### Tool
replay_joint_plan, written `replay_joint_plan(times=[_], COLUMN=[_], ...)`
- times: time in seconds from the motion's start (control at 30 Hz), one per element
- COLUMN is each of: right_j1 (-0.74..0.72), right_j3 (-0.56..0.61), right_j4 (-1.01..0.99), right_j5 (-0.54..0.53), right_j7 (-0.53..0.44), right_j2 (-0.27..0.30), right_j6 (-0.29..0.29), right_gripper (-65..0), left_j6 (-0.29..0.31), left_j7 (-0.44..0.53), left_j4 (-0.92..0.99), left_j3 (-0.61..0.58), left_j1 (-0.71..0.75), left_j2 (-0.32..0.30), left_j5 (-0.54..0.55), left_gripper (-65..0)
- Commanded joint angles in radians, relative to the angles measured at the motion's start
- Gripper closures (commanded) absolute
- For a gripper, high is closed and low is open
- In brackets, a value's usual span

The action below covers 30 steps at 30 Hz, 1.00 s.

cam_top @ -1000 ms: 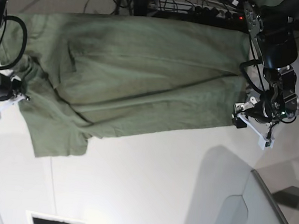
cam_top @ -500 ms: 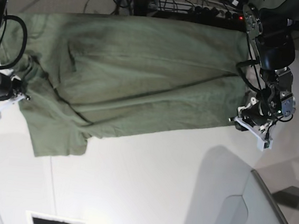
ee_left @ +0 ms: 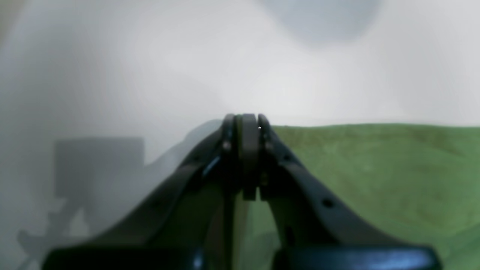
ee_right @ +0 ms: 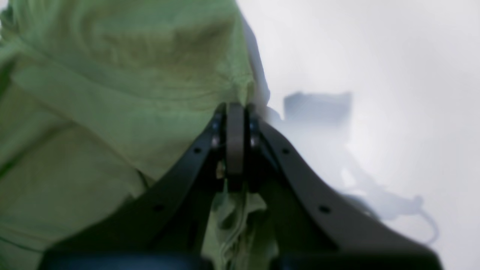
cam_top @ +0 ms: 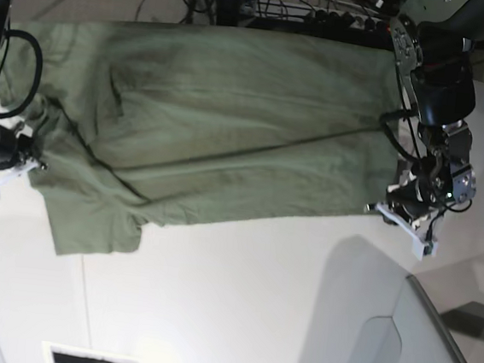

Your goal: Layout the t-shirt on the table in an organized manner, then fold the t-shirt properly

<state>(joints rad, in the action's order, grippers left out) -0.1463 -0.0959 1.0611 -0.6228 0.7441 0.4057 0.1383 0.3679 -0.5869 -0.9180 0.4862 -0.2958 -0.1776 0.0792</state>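
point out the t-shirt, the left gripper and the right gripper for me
t-shirt (cam_top: 231,120), base view, middle of the spread body.
left gripper (ee_left: 245,129), left wrist view, closed fingertips.
right gripper (ee_right: 235,112), right wrist view, closed tips at the cloth's edge.

The olive-green cotton t-shirt (cam_top: 221,128) is soft matt cloth, finely woven, creased in long ridges with a rumpled bunch at its left side. The large white table (cam_top: 239,301) beneath it is smooth and faintly glossy, catching a pale glare near the front. The left gripper (ee_left: 243,129) and the right gripper (ee_right: 235,112) have black matt plastic fingers with small round holes.
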Motion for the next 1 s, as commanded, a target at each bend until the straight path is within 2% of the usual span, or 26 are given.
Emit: replay_joint_plan(times=[0.0, 0.1, 0.3, 0.6, 0.67, 0.8, 0.97], right_j1=[-0.034, -0.06, -0.126, -0.171, -0.171, -0.174, -0.172], right_j3=[-0.003, -0.003, -0.003, -0.003, -0.005, -0.005, -0.005], right_j4=[0.021, 0.021, 0.02, 0.014, 0.015, 0.014, 0.014], right_j5=[-0.007, -0.007, -0.007, 0.004, 0.07, 0.252, 0.472], right_j7=[-0.018, -0.018, -0.013, -0.019, -0.019, -0.057, -0.108], right_j2=[0.031, 0.04, 0.049, 0.052, 0.046, -0.018, -0.092], right_j6=[0.002, 0.002, 0.004, 0.004, 0.004, 0.005, 0.007], right_gripper=[0.0, 0.0, 0.0, 0.0, 0.0, 0.0, 0.0], left_j6=[0.003, 0.003, 0.003, 0.003, 0.003, 0.003, 0.003], left_j7=[0.021, 0.018, -0.057, -0.086, -0.086, -0.086, -0.086], left_j4=[-0.028, -0.042, -0.094, -0.151, -0.151, -0.151, -0.151], left_j3=[-0.001, -0.001, -0.001, -0.002, -0.007, -0.068, -0.074], left_j1=[-0.03, -0.058, -0.113, -0.159, -0.159, -0.153, -0.153], left_j2=[-0.013, -0.015, -0.023, -0.02, -0.018, -0.02, -0.02], left_j5=[0.011, 0.008, 0.014, 0.014, 0.014, 0.014, 0.014], left_gripper=[0.0, 0.0, 0.0, 0.0, 0.0, 0.0, 0.0])
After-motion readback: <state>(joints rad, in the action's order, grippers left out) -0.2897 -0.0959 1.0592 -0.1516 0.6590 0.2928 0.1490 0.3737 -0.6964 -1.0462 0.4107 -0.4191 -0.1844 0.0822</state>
